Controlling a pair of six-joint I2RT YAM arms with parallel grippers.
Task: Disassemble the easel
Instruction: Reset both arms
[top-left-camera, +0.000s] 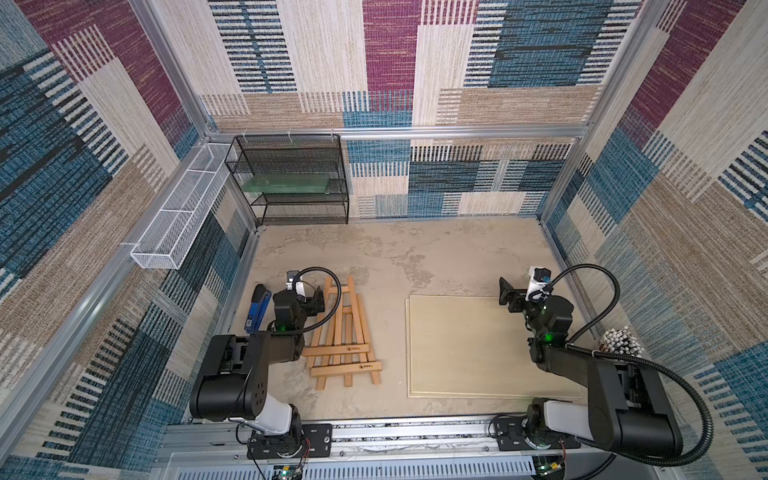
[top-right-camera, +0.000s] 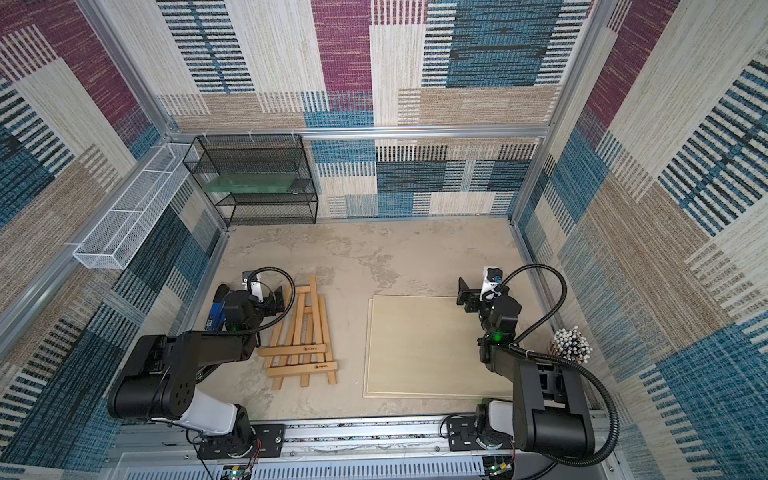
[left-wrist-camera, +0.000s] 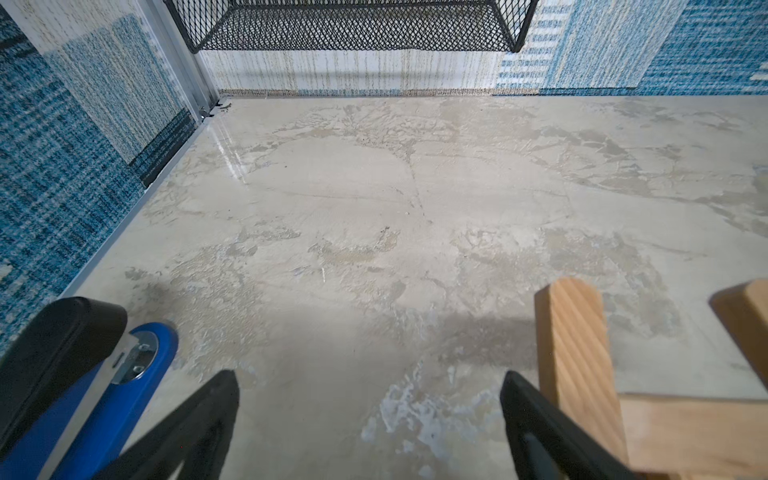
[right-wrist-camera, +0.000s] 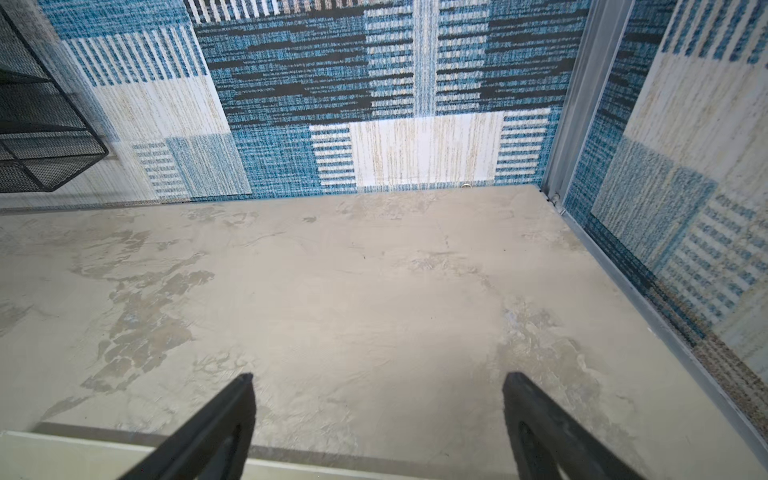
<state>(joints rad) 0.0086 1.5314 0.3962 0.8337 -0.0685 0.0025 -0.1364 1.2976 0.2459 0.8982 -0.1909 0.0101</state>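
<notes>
Patchwork-patterned walls (top-left-camera: 390, 62) enclosed a mottled beige tabletop (top-left-camera: 436, 249). A blue stapler (top-left-camera: 257, 307) lay leftmost. The left gripper (left-wrist-camera: 370, 376) gaped empty just beside the wooden easel (top-left-camera: 336, 350), which lay flat. At a pale board's (top-left-camera: 469, 345) far edge, the right gripper (right-wrist-camera: 380, 376) gaped empty.

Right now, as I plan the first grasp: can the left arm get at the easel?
Probably yes: the left gripper hangs open right beside the top of the easel, with nothing between them.
</notes>
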